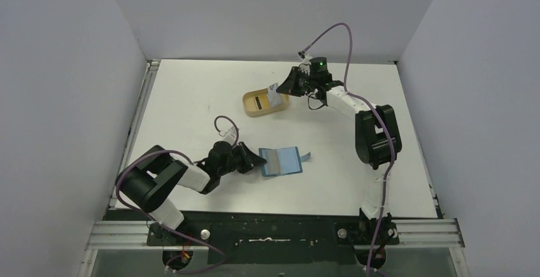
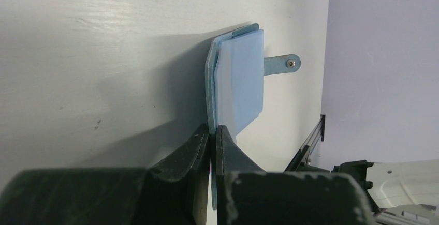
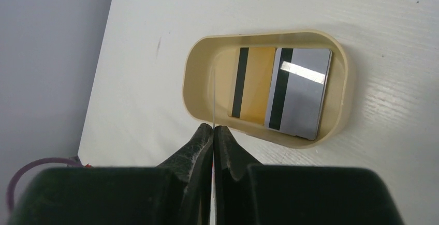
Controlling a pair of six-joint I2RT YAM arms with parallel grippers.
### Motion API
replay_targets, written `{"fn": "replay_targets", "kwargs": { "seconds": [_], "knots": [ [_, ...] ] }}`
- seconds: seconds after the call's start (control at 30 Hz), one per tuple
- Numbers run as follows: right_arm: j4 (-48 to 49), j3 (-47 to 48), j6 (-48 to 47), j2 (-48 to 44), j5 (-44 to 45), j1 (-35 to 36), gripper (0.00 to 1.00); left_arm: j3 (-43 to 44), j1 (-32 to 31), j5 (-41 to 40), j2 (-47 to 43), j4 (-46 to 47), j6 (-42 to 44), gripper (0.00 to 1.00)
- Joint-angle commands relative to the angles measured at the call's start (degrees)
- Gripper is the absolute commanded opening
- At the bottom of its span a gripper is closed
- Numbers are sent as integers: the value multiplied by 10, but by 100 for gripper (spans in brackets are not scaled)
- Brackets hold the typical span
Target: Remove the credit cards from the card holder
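Card holder [image 1: 281, 161] — opened on desk [image 1: 191, 86], long axis 9-to-3; left jaws clamped on its 9 o'clock edge. Right jaws pinch one credit card [image 3: 213, 93] edge-on — tray [image 3: 189, 88] at their 8 o'clock.

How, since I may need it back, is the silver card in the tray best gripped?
Probably from above, at the silver card's striped long edge: it overlaps the gold card, so sits raised; the tray walls crowd its other edges.
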Motion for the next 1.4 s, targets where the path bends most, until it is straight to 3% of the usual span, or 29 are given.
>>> {"fn": "replay_targets", "kwargs": {
  "seconds": [0.0, 0.23, 0.57, 0.93, 1.07, 1.2, 1.37],
  "knots": [
    [15, 54, -6, 21, -9, -1, 0, 23, -8, -19, -45, -71, 46, 0],
    [43, 90, 1, 68, -8, 0, 0, 27, -11, -25, -60, -102, 57, 0],
    [8, 125, -43, 122, 17, -10, 0, 33, -11, -28, -81, -132, 70, 0],
    [-35, 131, -77, 117, 43, -19, 0, 31, -12, -28, -79, -134, 69, 0],
    [-47, 141, -83, 118, 48, -24, 17, 33, -12, -33, -93, -154, 75, 0],
    [-57, 163, -88, 116, 41, -27, 41, 39, -12, -42, -111, -191, 85, 0],
    [-59, 194, -93, 85, 11, -26, 51, 58, -12, -43, -130, -242, 99, 0]
  ]
}}
